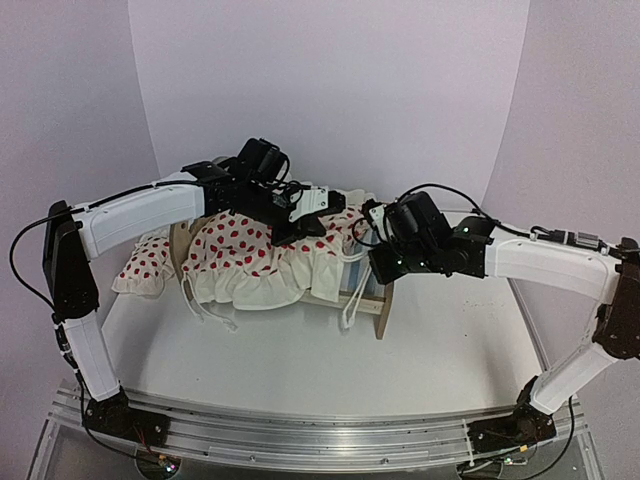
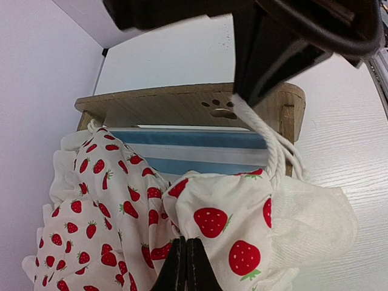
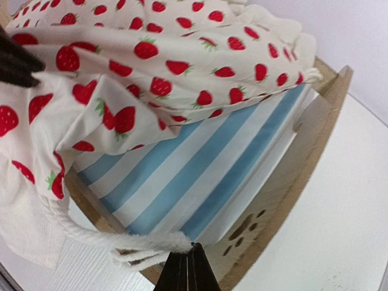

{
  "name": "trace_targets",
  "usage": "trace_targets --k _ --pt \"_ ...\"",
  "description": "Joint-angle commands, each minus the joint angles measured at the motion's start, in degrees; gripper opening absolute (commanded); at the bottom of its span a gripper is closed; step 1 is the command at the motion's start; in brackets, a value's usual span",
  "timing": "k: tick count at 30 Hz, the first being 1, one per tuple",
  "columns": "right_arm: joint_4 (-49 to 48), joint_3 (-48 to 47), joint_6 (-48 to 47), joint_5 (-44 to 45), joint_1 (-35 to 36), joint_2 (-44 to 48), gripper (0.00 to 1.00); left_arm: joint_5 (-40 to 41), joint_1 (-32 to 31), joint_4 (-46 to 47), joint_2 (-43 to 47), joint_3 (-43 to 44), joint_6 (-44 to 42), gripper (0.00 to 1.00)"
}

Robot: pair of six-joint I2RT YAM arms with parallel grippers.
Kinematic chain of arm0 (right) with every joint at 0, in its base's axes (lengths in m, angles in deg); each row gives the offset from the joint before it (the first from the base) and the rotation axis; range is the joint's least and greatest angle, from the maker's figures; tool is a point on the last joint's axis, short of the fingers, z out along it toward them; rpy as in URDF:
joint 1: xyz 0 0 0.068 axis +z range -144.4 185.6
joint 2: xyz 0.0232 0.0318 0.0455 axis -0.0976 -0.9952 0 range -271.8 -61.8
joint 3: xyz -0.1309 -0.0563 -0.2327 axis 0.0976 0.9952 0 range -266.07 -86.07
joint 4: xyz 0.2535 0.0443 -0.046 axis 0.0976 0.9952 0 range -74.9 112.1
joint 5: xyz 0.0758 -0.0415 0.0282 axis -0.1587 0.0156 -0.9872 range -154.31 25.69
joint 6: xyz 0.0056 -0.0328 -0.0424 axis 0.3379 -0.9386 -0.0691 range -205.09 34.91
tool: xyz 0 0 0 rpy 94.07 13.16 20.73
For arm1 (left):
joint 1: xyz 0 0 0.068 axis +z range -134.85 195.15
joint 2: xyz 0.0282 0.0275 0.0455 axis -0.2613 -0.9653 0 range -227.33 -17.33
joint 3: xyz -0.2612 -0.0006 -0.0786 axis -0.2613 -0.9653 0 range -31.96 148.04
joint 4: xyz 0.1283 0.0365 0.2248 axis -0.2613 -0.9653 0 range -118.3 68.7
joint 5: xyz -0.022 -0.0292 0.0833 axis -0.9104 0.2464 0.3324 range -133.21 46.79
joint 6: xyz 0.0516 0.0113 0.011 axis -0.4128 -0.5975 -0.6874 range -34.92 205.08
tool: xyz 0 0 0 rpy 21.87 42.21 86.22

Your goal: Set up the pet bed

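The pet bed [image 1: 383,300] is a light-wood frame with a paw-print footboard [image 2: 182,106] and a blue-and-white striped mattress [image 3: 200,173]. A white ruffled blanket [image 1: 255,255] with red strawberries lies bunched over most of it. My left gripper [image 2: 186,257] is shut on a fold of the blanket near the foot end, also in the top view [image 1: 287,230]. My right gripper [image 3: 189,259] is shut on the white cord [image 3: 115,241] at the blanket's corner, just above the footboard [image 3: 285,176]. In the top view the right gripper [image 1: 372,258] is over the bed's right end.
A small strawberry-print pillow [image 1: 143,268] lies on the white table [image 1: 440,350] left of the bed. More white cords [image 1: 212,315] trail off the blanket's front edge. A curved white backdrop stands behind the bed.
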Motion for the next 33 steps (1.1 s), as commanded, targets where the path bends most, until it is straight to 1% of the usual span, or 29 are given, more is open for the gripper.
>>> trace_targets --k 1,3,4,5,6,9,13,14,16,19,22,25,26,27,28,29,30,31,33 --pt "6.48 -4.72 -3.99 9.44 -0.25 3.46 0.0 0.52 0.29 1.66 3.59 -0.27 -1.04 0.0" --pt "7.03 -5.13 -5.4 8.26 -0.23 4.0 0.0 0.82 0.3 1.77 3.69 -0.55 -1.28 0.0" --pt "7.14 -5.24 -6.23 6.16 -0.24 4.31 0.0 0.95 0.35 1.83 3.73 -0.61 -1.36 0.0" --pt "7.18 -5.28 -6.66 2.06 -0.32 4.86 0.0 1.02 0.38 1.84 3.8 -0.69 -1.37 0.0" --pt "7.15 -5.28 -8.4 -6.06 -0.44 5.28 0.0 1.06 0.37 1.92 3.84 -0.68 -1.42 0.0" --pt "7.18 -5.55 -7.83 -24.23 -0.65 5.64 0.0 1.21 0.43 2.11 3.96 -0.63 -1.51 0.0" --pt "7.29 -4.95 -0.59 -44.18 -0.57 3.96 0.0 1.24 0.49 2.11 4.01 -0.68 -1.62 0.0" --pt "7.27 -4.46 1.06 -47.13 -0.55 3.45 0.0 1.24 0.46 2.1 4.08 -0.75 -1.63 0.0" --pt "7.03 -2.73 2.9 -51.47 -0.53 3.08 0.0 1.22 0.45 2.1 4.19 -1.06 -1.74 0.0" --pt "5.72 -0.63 4.13 -50.49 -0.54 2.98 0.0 0.92 0.46 2.17 4.22 -2.17 -1.97 0.0" --pt "0.73 0.69 6.67 -49.74 -0.5 2.39 0.0 0.02 0.45 1.85 3.93 -3.81 -2.03 0.01" --pt "-3.96 1.42 9.35 -47.66 -0.56 0.72 0.0 -1.9 0.48 1.44 4.22 -7.06 -2.44 0.09" --pt "-4.73 1.58 9.88 -46.69 -0.55 0.33 0.0 -2.42 0.48 1.37 4.6 -7.86 -2.42 0.15" --pt "-5.36 1.78 10.34 -45.77 -0.54 0.04 0.0 -3.15 0.47 1.16 5.0 -8.57 -2.2 0.25" --pt "-5.88 1.99 10.68 -45.07 -0.53 -0.19 0.0 -4.12 0.46 0.82 5.51 -9.2 -1.73 0.39" --pt "-6.41 2.19 11.02 -44.61 -0.55 -0.4 0.0 -5.31 0.51 0.57 6.35 -9.77 -1.07 0.51" --pt "-6.99 2.38 11.43 -44.27 -0.55 -0.52 0.0 -6.93 0.67 0.75 7.52 -10.51 -0.26 0.57" --pt "-7.63 2.61 11.82 -44.14 -0.51 -0.6 0.0 -8.86 0.89 1.33 8.92 -11.42 0.78 0.61" --pt "-8.99 2.7 12.54 -43.81 -0.55 -0.65 0.0 -13.17 1.76 5.85 13.46 -14.83 6.58 0.64"
